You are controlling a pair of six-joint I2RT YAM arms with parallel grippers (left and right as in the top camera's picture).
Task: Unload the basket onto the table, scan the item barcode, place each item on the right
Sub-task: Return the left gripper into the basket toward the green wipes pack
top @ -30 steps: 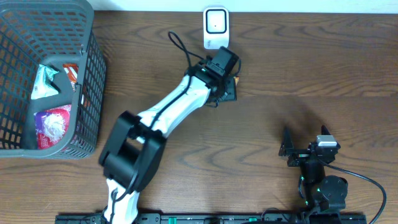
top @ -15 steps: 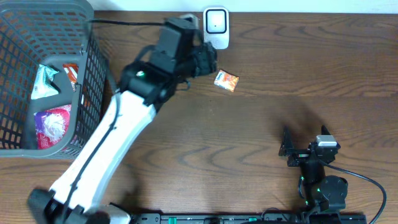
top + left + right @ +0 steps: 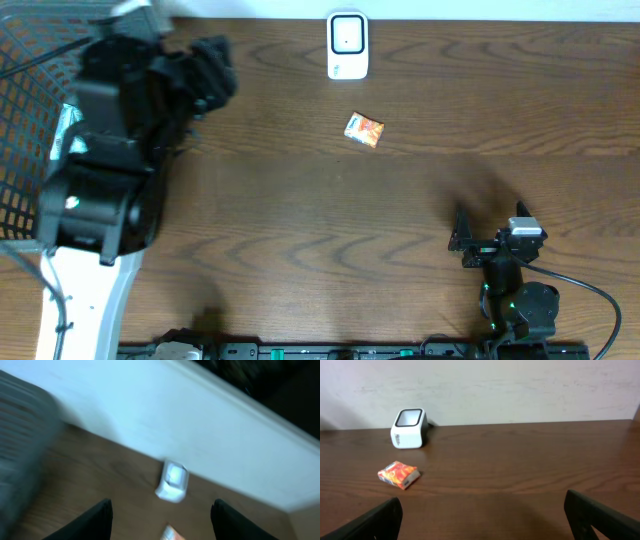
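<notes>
Black plastic on both sets of jaws, and spread wide on the right but only part open on the left, fwiw. On the left gripper [image 3: 161, 512]: part open, nothing pinched, just the white scanner and a corner of the orange packet showing between the fingers. Hangs raised near the back-left, right by the grey mesh basket [image 3: 25, 215], and badly smeared in the overhead view. On the right gripper [image 3: 485, 520]: wide apart and empty, parked low at the front-right, well apart from everything else.

Outward from there: small orange packet [image 3: 364, 130] lying flat on the wood, out in the open, touched by neither gripper. Sits in front of the white scanner [image 3: 347, 44], a touch to its right, near it but not touching. Long axis roughly left-to-right across the table, skewed a bit so the left end points back toward the scanner and the right end toward the front edge. From the right wrist view, off to the left, long side nearly broadside to the camera. Can't make out any barcode on it, too small. Scanner upright at the back edge, window facing up.
</notes>
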